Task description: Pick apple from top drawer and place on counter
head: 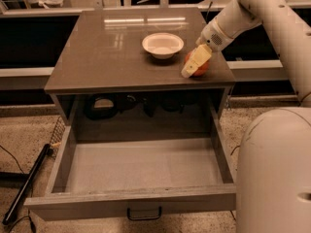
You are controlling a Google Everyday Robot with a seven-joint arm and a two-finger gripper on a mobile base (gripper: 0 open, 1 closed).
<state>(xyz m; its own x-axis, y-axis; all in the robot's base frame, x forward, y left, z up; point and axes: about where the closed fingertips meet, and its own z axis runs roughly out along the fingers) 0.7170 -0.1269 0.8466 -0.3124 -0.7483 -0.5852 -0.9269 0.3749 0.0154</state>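
The apple (203,69) is red-orange and rests on the glossy brown counter (107,57), near its front right corner. My gripper (192,67) reaches down from the upper right and is open around the apple. One cream finger (194,61) crosses the apple's front; the other finger is hidden behind the fruit. The top drawer (141,166) is pulled fully out below the counter. Its grey floor holds nothing, and its dark handle (144,213) is at the front.
A white bowl (163,44) stands on the counter just left of the apple. Dark objects (99,106) sit in the shelf behind the drawer. My white robot body (274,174) fills the lower right. A black rod (26,183) lies on the floor at left.
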